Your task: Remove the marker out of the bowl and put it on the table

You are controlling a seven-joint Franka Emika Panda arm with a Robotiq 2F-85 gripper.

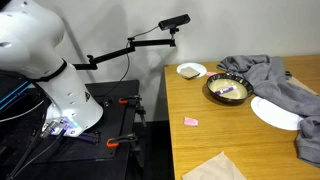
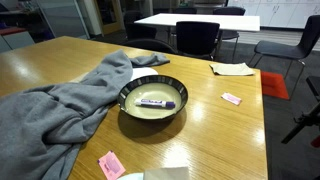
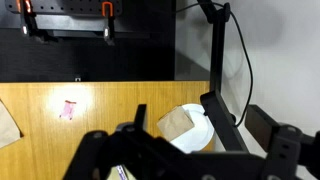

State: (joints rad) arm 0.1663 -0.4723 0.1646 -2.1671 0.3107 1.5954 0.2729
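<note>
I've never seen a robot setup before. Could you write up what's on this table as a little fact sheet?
Table: light-brown wooden top
Bowl: dark rim, pale inside
Marker: purple and white, lying inside the bowl
Cloth: grey, crumpled beside the bowl
Small white plate: near the table's edge
Plate: white, flat, partly under the cloth
Pink packet: lying alone on bare wood
Fingers: spread apart, holding nothing, up above the table
Task status: marker not yet taken out
</note>
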